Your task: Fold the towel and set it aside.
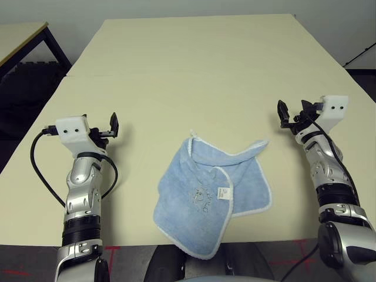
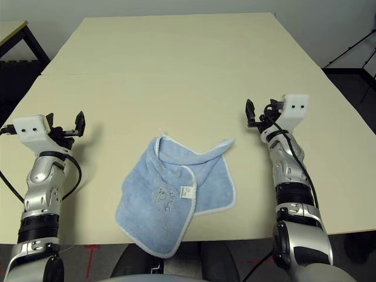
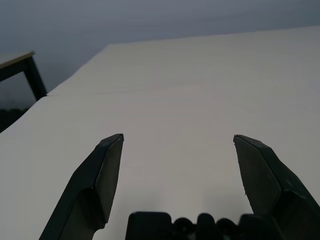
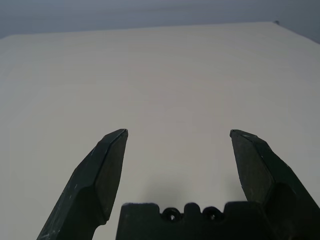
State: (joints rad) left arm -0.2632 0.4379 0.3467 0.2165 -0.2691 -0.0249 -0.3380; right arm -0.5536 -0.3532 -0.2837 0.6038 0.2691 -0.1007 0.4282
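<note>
While both arms hang over the pale worktop [image 1: 194, 64], the towel [image 1: 202, 197] lies crumpled between them at the near edge, touched by neither gripper. It is light blue terry cloth with white stitched edging, loosely doubled over itself: one flap lies across the middle, carrying a small white tag [image 1: 222, 192] and a faint dark emblem [image 1: 201, 198] beside it, and the lowest corner droops over the worktop's front edge. A pointed corner of the cloth reaches out toward the robot's right side. The left gripper [image 1: 111, 126] hovers well apart from the towel on its left, above bare worktop, and its fingers [image 3: 97, 185] stand wide apart with nothing between them. The right gripper [image 1: 294, 114] hovers on the other side, near the towel's outstretched corner but clear of it, a little farther across the worktop than the left one; its fingers [image 4: 100, 180] are likewise spread wide and hold nothing. A second, dark-legged table [image 1: 20, 38] stands off to the far left
</note>
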